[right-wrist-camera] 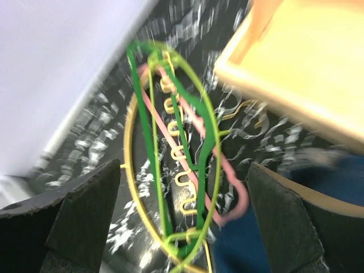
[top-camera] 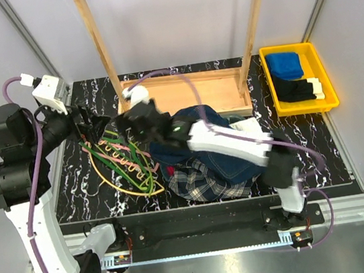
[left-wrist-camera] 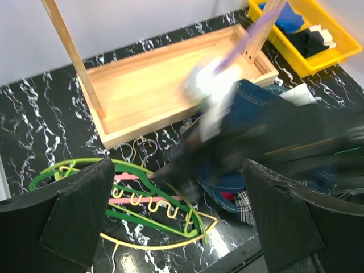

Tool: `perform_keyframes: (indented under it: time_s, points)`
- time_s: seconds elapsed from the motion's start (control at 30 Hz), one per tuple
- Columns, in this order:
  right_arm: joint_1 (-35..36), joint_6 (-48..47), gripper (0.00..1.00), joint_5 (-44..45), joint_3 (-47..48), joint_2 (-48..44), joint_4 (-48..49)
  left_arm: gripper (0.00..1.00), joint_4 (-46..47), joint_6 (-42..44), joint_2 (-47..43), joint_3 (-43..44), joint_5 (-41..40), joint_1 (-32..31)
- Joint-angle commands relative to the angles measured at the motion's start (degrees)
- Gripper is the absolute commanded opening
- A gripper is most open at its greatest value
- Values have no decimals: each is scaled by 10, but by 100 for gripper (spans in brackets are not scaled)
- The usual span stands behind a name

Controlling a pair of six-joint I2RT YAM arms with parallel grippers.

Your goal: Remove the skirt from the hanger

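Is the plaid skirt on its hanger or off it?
Off: the plaid skirt lies crumpled under a denim garment, and the dark green hanger lies bare among other hangers beside it.

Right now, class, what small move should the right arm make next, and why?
Probably draw the right gripper back toward its base, empty. Its jaws stand open with nothing between them. The dark green hanger lies bare among the other hangers. The plaid skirt lies apart from it by the denim garment, so the skirt looks to be already off.
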Motion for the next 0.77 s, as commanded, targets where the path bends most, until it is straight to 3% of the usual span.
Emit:
perform_keyframes:
  time_s: [0.0, 0.17, 0.27, 0.43, 0.73]
  points:
    - [-1, -27, 100, 78, -5, -238, -103, 99, 28, -3, 2, -14, 0, 2]
    - [-1, -3, 100, 130, 83, -360, -321, 99, 32, -9, -1, -7, -18, 1]
    - [-1, 15, 100, 132, 104, -434, -384, 99, 31, -17, -2, -12, -17, 2]
    - [-1, 44, 100, 106, 59, -512, -406, 99, 40, -45, 7, -30, -14, 2]
    - [-1, 53, 100, 99, 71, -475, -426, 99, 52, -49, 0, -52, -34, 2]
